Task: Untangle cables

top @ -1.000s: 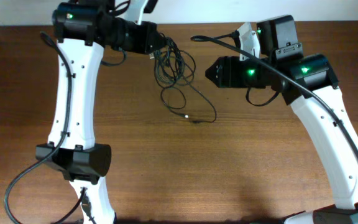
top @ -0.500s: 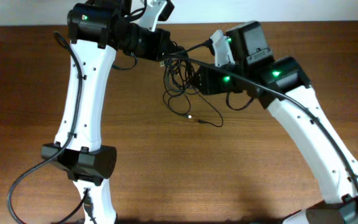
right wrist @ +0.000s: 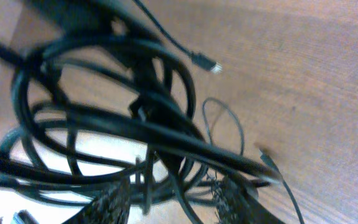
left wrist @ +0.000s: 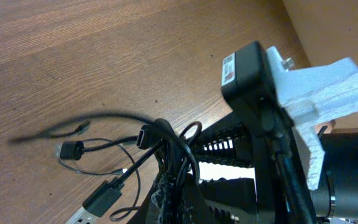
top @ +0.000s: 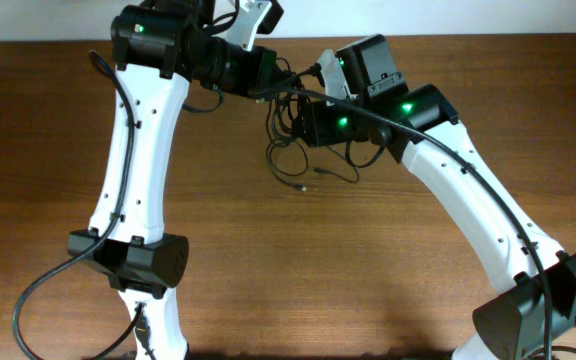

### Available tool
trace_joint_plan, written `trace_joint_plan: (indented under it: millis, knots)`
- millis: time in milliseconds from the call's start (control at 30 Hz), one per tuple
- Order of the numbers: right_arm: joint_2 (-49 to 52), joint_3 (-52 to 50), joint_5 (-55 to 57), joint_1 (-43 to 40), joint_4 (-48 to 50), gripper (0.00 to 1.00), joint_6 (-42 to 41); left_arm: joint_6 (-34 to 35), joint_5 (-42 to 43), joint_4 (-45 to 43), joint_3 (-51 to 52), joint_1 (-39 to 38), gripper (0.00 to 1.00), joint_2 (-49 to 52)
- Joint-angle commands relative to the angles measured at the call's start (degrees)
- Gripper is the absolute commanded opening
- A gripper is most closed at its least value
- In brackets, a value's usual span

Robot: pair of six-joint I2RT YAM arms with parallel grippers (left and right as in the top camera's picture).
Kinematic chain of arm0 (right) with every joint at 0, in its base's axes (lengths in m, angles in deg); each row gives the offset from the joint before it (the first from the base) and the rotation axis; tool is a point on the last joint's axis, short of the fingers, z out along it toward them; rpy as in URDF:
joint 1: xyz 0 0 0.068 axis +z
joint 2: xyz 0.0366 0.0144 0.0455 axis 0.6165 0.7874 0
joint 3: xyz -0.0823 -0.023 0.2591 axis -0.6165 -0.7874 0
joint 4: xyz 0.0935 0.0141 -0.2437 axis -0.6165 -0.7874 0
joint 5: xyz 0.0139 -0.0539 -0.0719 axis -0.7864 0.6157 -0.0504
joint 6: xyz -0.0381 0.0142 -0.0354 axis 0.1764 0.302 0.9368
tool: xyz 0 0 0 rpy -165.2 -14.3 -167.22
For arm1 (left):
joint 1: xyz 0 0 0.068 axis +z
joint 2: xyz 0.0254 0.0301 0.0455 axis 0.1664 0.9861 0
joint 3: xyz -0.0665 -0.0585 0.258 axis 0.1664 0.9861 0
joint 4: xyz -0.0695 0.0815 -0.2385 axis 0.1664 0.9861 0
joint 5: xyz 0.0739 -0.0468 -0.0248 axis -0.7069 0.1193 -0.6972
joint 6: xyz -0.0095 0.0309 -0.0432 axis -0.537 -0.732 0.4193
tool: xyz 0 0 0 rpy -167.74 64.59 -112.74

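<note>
Blurred, edge-cropped tangle of cables (right wrist: 160,134) in right wrist view.

Prob. robotics lab: wood table (top: 368,280) w/ two arms (top: 133,160) (white wall (top: 528,18)).

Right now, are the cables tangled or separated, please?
Tangled: the cables loop through one another in one clump at the left gripper; a few plug ends trail free.
</note>
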Motion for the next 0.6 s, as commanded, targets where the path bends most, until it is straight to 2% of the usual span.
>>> trace_joint_plan:
  millis: [0, 33, 167, 300, 433, 467, 567]
  knots:
    - [0.4, 0.7, 5.8, 0.2, 2.1, 0.45, -5.2, 0.1, 2.1, 0.3, -1.0, 0.0, 0.00, -1.6]
    - [0.4, 0.7, 6.2, 0.2, 2.5, 0.43, -6.5, 0.1, 2.3, 0.3, -1.0, 0.0, 0.00, -1.6]
    - [0.5, 0.7, 11.5, 0.2, 1.0, 0.04, -12.9, 0.1, 6.3, 0.5, -1.0, 0.0, 0.00, -1.6]
    - [0.5, 0.7, 11.9, 0.1, -2.8, 0.04, -13.8, 0.1, 3.8, 0.3, -1.0, 0.4, 0.00, -1.6]
    - [0.5, 0.7, 11.9, -2.9, -12.2, 0.04, -13.8, 0.8, -19.0, -0.1, -0.9, 0.7, 0.00, -1.6]
    - [0.5, 0.7, 11.9, -4.4, -14.9, 0.04, -13.7, 3.5, -26.8, -0.2, -0.9, 0.7, 0.02, -1.6]
    - [0.5, 0.7, 11.9, -7.2, -19.2, 0.04, -12.9, 4.5, -33.8, -0.2, -0.9, 0.7, 0.11, -1.6]
